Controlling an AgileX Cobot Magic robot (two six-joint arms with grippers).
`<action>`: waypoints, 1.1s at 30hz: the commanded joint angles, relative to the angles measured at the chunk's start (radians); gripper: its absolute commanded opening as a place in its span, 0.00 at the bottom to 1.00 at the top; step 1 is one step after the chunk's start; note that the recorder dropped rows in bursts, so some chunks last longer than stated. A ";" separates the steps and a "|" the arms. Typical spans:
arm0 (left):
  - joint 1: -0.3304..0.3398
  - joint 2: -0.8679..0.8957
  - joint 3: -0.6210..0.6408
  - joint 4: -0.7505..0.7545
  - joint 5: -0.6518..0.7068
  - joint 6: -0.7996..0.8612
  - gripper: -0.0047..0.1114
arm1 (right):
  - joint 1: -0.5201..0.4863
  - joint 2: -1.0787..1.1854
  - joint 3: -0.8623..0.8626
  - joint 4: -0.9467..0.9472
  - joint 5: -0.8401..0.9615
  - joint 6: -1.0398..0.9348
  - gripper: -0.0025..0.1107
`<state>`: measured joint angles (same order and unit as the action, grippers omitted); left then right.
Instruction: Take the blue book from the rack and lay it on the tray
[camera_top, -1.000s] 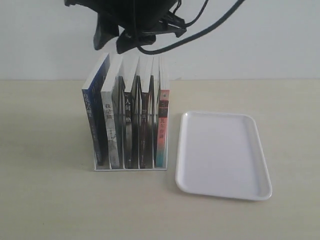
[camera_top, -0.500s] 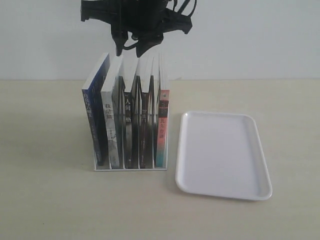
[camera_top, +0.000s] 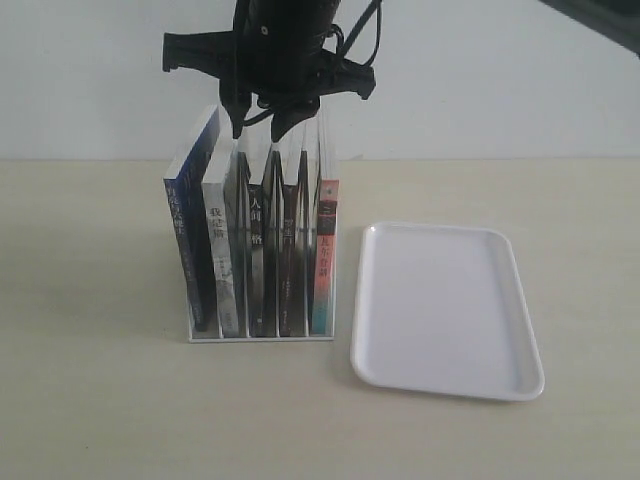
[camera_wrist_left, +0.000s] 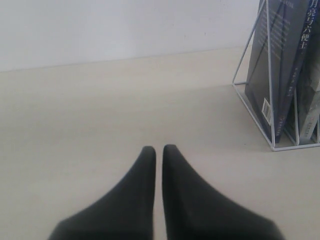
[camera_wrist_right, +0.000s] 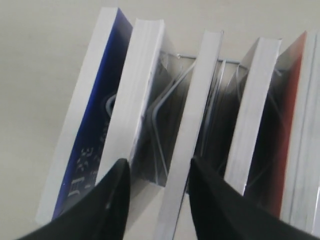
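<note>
Five books (camera_top: 256, 250) in the rack (camera_top: 262, 338)

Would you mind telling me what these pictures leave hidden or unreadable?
- Blue book: cover facing the white-spined book mostly hidden by that book and a finger, right wrist view.
- Spine titles: mostly too small and blurred, exterior view.
- Right hand: whether it touches any book, unclear in both its views.
- Tray: outside both wrist views.

Ahead of the left fingers (camera_wrist_left: 142, 200), the blue book (camera_wrist_left: 280, 65) has 月亮与六便士 in white on its dark spine and a barcode (camera_wrist_left: 268, 110) on its outer cover. Below the right fingers (camera_top: 237, 110), the white-spined book (camera_top: 218, 270) begins 我 and the dark-spined neighbour (camera_top: 257, 250) begins 人间. The other print is illegible.
</note>
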<state>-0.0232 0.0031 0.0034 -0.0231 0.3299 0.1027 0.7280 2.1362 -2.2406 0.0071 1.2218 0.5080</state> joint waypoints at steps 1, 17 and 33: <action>0.002 -0.003 -0.003 -0.002 -0.016 0.002 0.08 | -0.001 0.011 -0.005 -0.017 -0.001 0.006 0.35; 0.002 -0.003 -0.003 -0.002 -0.016 0.002 0.08 | -0.001 0.072 -0.005 -0.016 -0.001 0.015 0.31; 0.002 -0.003 -0.003 -0.002 -0.016 0.002 0.08 | -0.001 -0.181 -0.005 -0.055 -0.001 -0.020 0.02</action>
<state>-0.0232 0.0031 0.0034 -0.0231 0.3299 0.1027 0.7280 2.0088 -2.2406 -0.0242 1.2460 0.4967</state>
